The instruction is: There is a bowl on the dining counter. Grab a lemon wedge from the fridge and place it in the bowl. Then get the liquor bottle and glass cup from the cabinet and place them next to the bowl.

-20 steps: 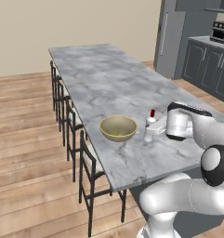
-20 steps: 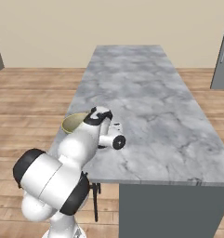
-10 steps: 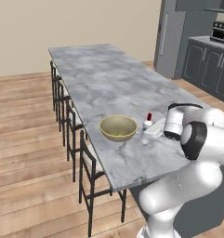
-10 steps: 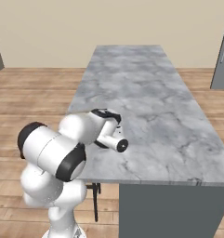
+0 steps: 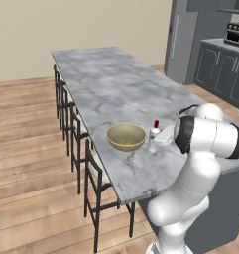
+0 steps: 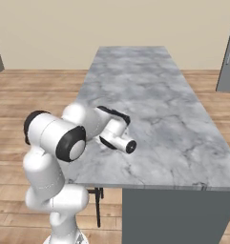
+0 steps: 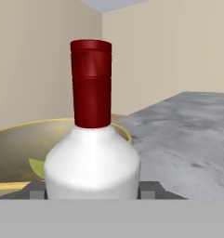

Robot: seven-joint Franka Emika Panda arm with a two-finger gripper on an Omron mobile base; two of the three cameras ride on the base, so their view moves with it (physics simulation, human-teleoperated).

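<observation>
The bottle (image 7: pixel 91 153) hides most of the bowl (image 7: pixel 20 148) and is cut off at the bottom. A small green thing (image 7: pixel 36 167) peeks out, maybe the lemon.

A home kitchen: marble-topped dining counter (image 5: pixel 106 82) with stools (image 5: pixel 74 126), grey fridge (image 5: pixel 183 39), toaster oven (image 5: pixel 236 33).

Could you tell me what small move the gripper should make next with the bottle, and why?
Probably keep the jaws shut and adjust the bottle's position beside the bowl before letting go. The liquor bottle is held upright right beside the bowl, between the finger tips, and is still being moved, so it isn't placed yet; the glass cup is the other remaining item.
</observation>
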